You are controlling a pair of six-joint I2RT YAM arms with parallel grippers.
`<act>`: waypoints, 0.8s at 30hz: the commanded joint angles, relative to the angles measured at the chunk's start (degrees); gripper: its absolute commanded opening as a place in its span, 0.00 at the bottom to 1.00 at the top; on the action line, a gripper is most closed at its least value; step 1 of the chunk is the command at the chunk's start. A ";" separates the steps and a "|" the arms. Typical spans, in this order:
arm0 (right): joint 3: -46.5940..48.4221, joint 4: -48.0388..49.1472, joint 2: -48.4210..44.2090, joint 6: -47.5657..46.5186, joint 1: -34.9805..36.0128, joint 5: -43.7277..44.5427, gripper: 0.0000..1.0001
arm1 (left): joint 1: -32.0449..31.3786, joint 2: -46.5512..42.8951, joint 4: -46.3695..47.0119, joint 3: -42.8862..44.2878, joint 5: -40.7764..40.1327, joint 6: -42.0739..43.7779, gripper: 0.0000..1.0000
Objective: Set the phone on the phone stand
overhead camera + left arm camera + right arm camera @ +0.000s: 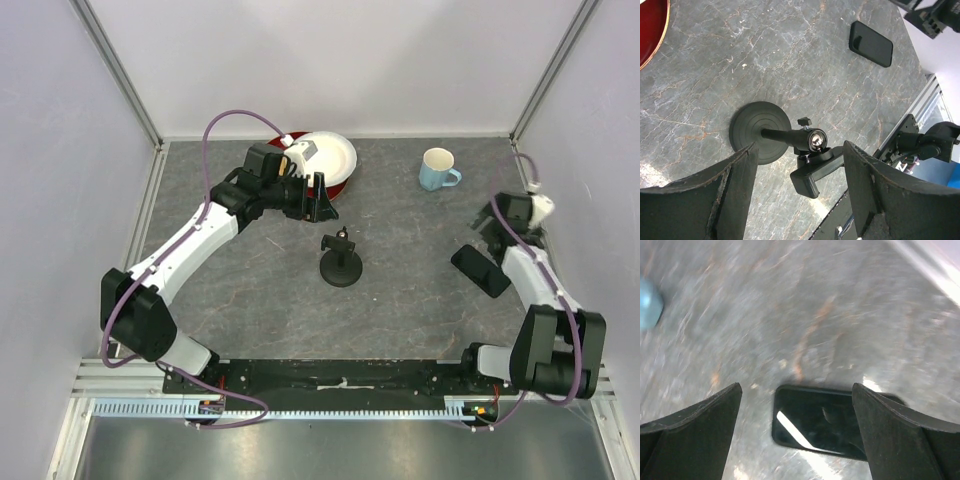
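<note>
The black phone (480,270) lies flat on the grey table at the right; it also shows in the left wrist view (870,43) and the right wrist view (820,422). The black phone stand (340,262) stands mid-table, with its disc base (760,131) and clamp head (815,170) in the left wrist view. My left gripper (315,203) is open and empty, above and behind the stand. My right gripper (487,228) is open and empty, just above the phone, the right finger over its right part in the right wrist view (795,440).
A blue mug (438,169) stands at the back right. A white plate (325,155) on a red plate (335,187) sits at the back centre, beside the left gripper. Walls close in on both sides.
</note>
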 commanded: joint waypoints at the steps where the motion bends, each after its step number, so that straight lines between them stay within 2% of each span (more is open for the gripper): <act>1: -6.42 0.94 -5.34 10.91 -11.23 -0.79 0.98 | -0.12 -3.18 2.44 -0.05 1.78 -0.61 0.74; 2: -8.43 1.04 -6.39 11.72 -15.78 -2.37 0.98 | -0.12 -3.09 2.53 -0.13 1.86 -0.61 0.74; 5: -12.30 3.84 -7.01 13.48 -22.04 -8.26 0.98 | -0.12 -2.57 3.14 -0.48 2.21 -1.05 0.74; 8: -14.42 6.66 -5.35 15.14 -24.69 -13.10 0.98 | -0.12 -1.43 3.15 -0.48 2.74 -1.22 0.74; 12: -17.84 11.92 -2.36 21.73 -23.83 -21.44 0.98 | -0.12 -0.46 3.15 -0.48 2.74 -1.31 0.74; 16: -19.79 16.50 -1.65 28.06 -16.72 -20.94 0.98 | -0.12 0.16 3.15 -0.57 2.31 -1.14 0.74; 18: -19.00 16.24 -2.00 31.30 -10.31 -19.89 0.98 | -0.12 0.51 3.06 -0.57 2.39 -1.14 0.74; 20: -18.21 15.19 -3.75 34.21 -3.39 -16.39 0.98 | -0.12 0.60 2.97 -0.48 2.22 -1.05 0.74; 24: -17.68 14.14 -8.59 39.05 4.82 -10.76 0.98 | -0.12 0.51 2.79 -0.40 1.69 -0.79 0.74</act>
